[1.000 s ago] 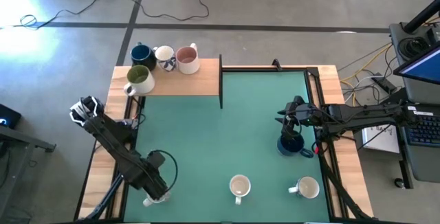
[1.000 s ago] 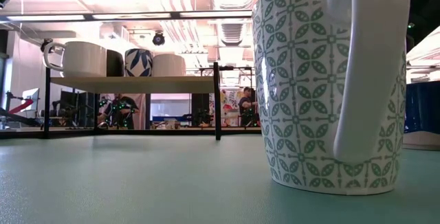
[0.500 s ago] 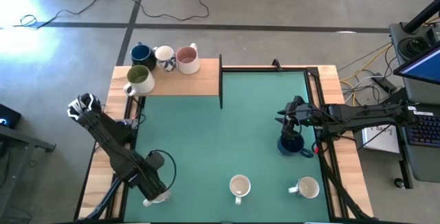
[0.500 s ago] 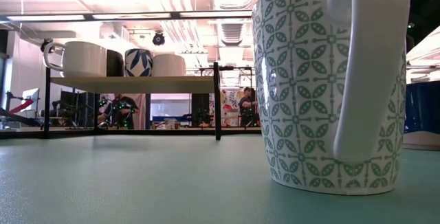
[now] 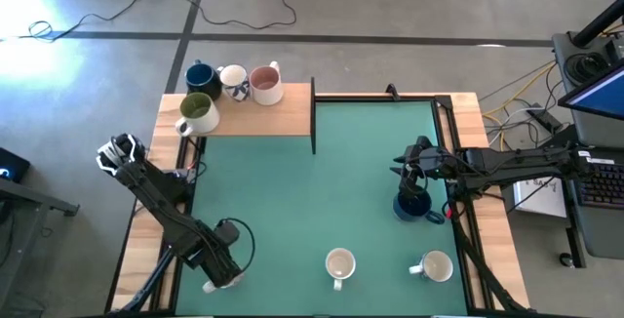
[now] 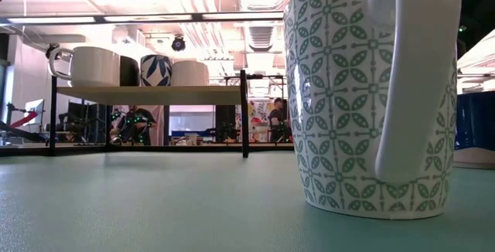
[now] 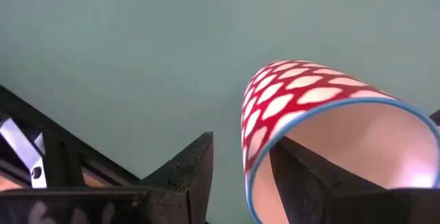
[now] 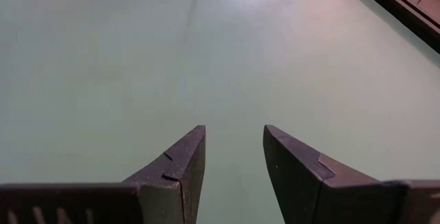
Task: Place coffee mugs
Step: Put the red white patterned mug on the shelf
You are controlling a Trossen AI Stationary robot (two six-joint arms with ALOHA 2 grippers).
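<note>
Sideways, red-patterned mug (image 7: 323, 141) straddled by left end effector (image 7: 240, 176).

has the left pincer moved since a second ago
Yes, a little. In the high view the left pincer, with one finger inside the red-patterned mug's rim, shifts and turns a little at the table's near left corner.

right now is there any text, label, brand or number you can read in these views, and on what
None can be read.
The green-leaf mug, the red-and-white mug at the left gripper and the blue-leaf mug on the shelf carry patterns only.
The posters in the room behind are too blurred to read.
</note>
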